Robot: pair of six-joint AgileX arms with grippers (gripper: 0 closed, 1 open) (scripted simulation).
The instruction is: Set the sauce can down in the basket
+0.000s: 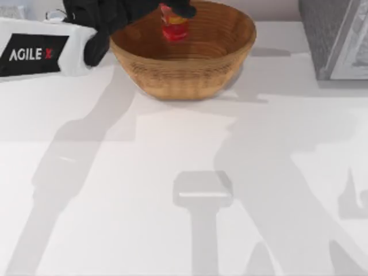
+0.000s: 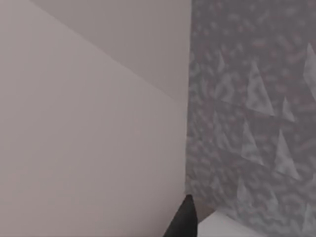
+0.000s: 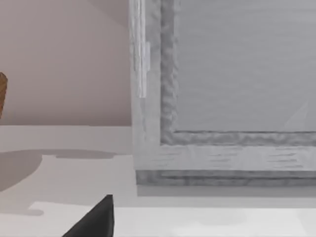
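The left gripper (image 1: 172, 8) reaches in from the top view's left edge, over the far rim of the basket (image 1: 184, 63). Right under it the sauce can (image 1: 174, 26) stands upright inside the basket, its top at the black fingers. Whether those fingers pinch the can or are spread just off it cannot be told, since the black wrist hides them.

The basket sits on a plain white table (image 1: 172, 190), towards the far edge, a little to the left of the middle. Long grey shadows of the arms cross the table on the near side of the gripper. To the right of the gripper, beyond the basket, a grey speckled block (image 1: 333, 40) stands at the table's far right corner. A pale wall (image 2: 89, 123) rises behind the table.

In the right wrist view one dark fingertip (image 3: 96, 219) of the right gripper shows above the white table, with the grey block near in front of it.
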